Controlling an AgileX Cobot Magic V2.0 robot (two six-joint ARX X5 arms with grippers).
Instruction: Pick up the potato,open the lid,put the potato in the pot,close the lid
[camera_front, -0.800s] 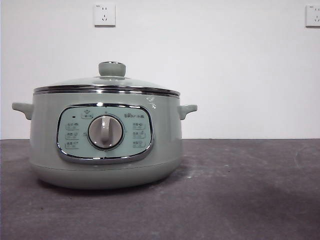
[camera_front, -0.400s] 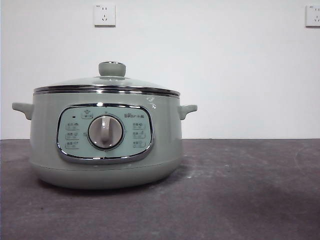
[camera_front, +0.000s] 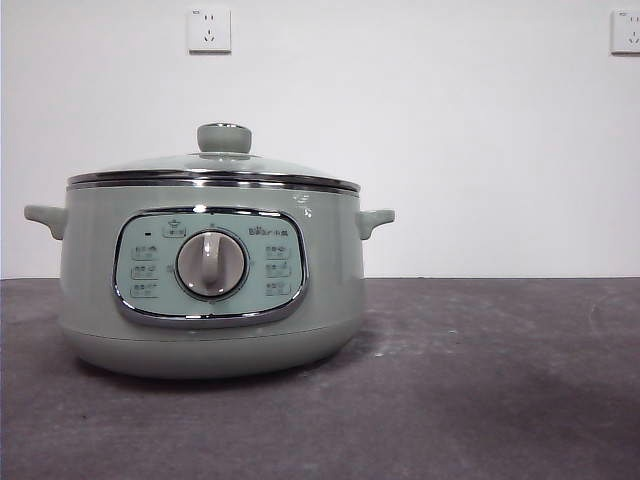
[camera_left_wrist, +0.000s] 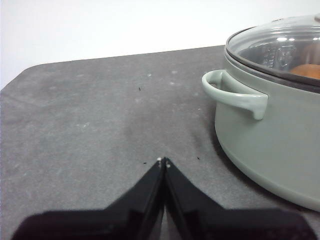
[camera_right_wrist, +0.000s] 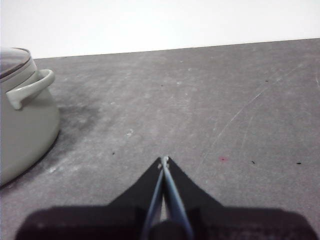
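The pale sage-green pot stands on the dark table at the left of the front view, its dial facing the camera. The glass lid with its green knob rests shut on the pot. Through the glass in the left wrist view an orange-brown potato shows inside the pot. My left gripper is shut and empty over bare table beside the pot's handle. My right gripper is shut and empty, off to the other side of the pot.
The dark grey table runs to a white wall with two sockets. In the left wrist view the table's rounded corner lies beyond the gripper.
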